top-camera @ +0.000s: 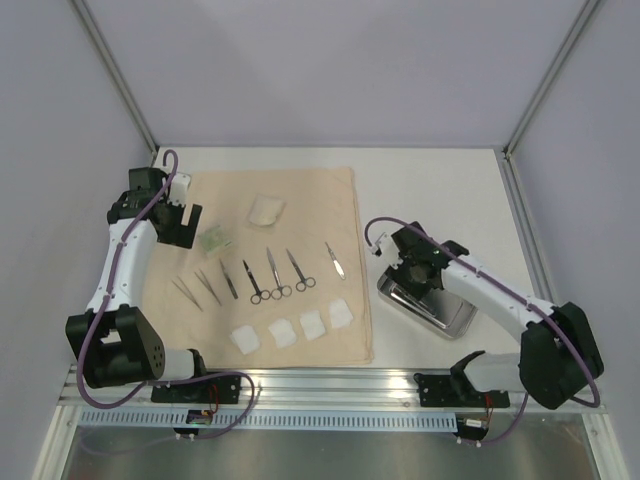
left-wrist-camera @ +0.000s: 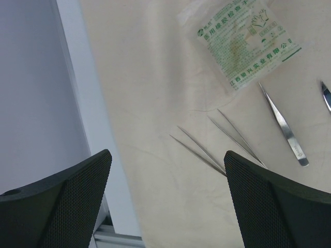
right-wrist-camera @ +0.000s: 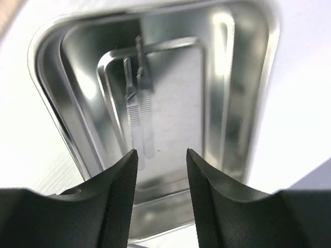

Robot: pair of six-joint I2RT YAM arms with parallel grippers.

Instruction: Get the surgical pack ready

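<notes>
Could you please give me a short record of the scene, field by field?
cloth: beige, spread flat
on cloth: tweezers, scissors, four gauze squares, glove packet
tray: steel, right of the cloth, two slim instruments inside
left gripper: open, above the cloth's left edge
right gripper: open, empty, above the tray

Overhead, from behind, we see the whole table (top-camera: 430, 180). Left wrist looks closely down on the cloth sheet (left-wrist-camera: 155, 77), right wrist into the steel tray (right-wrist-camera: 248, 103); both appear overhead.

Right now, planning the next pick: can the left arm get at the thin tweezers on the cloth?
Probably yes: the left gripper is open near the thin tweezers, which lie uncovered.
</notes>
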